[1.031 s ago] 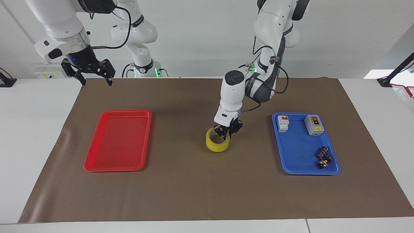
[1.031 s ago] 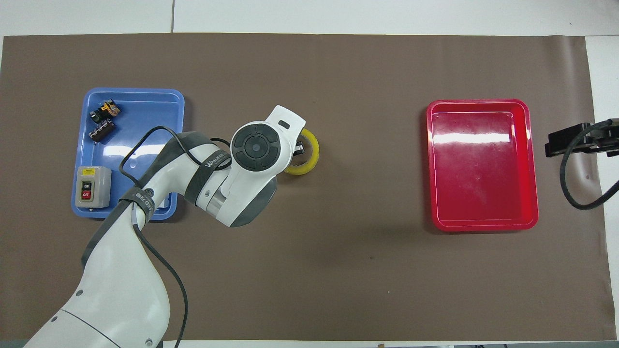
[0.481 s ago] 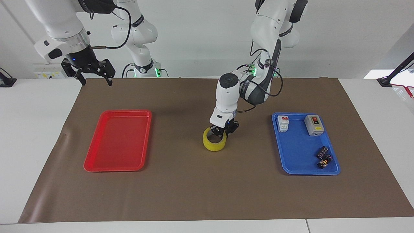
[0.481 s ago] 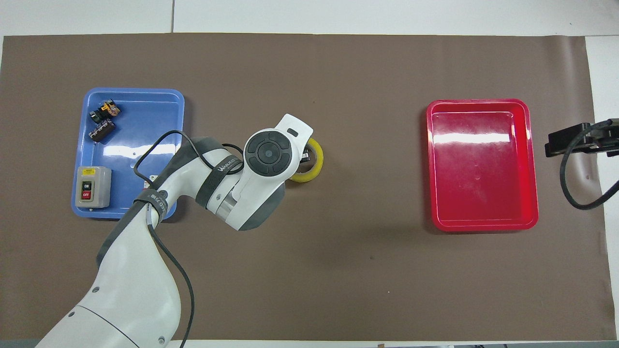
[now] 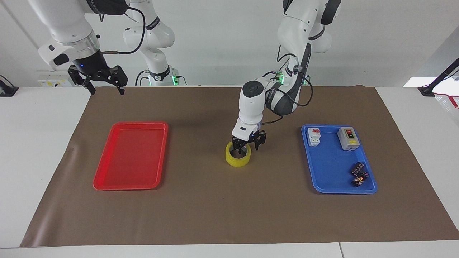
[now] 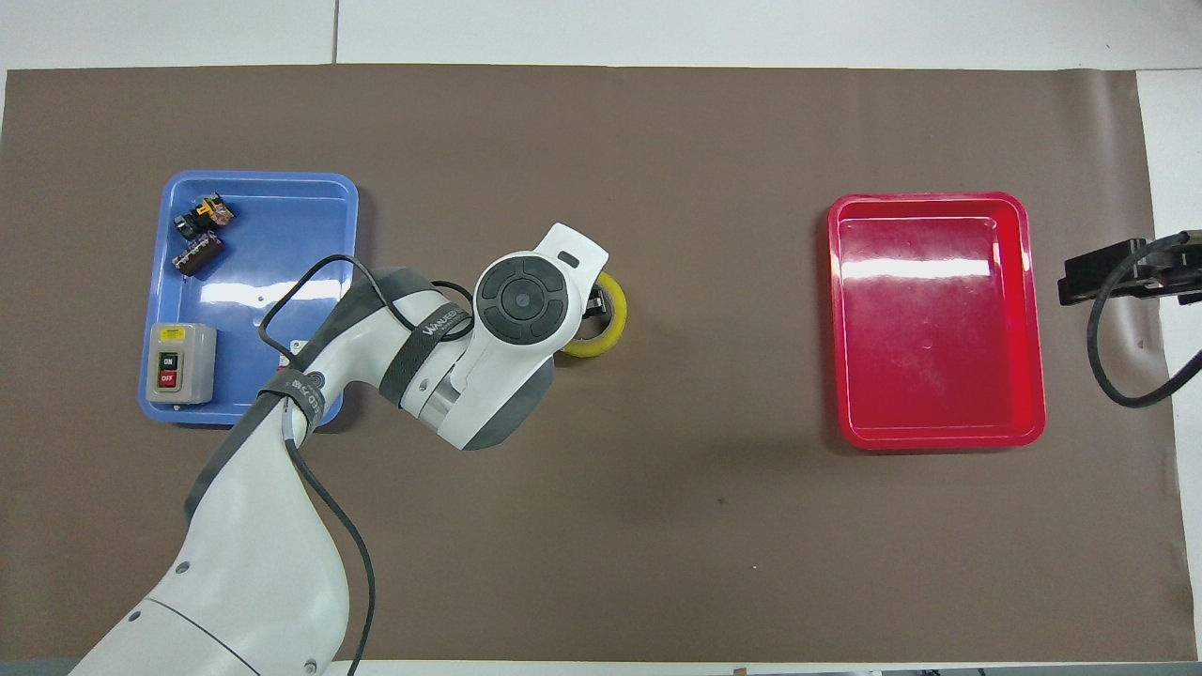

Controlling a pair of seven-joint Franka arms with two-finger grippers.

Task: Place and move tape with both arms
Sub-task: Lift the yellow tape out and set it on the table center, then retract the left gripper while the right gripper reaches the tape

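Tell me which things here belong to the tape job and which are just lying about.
Job: tape on the brown mat, left gripper open at its rim, right gripper waiting raised.
Lying about: red tray, blue tray, grey switch box, white breaker.

Yellow tape (image 5: 238, 158) roll lies flat on the brown mat (image 5: 215, 215), mid-table.

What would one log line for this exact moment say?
left gripper: open, at the tape, one finger inside ring | tape: on brown mat between red tray and blue tray | right gripper: open, raised, waiting
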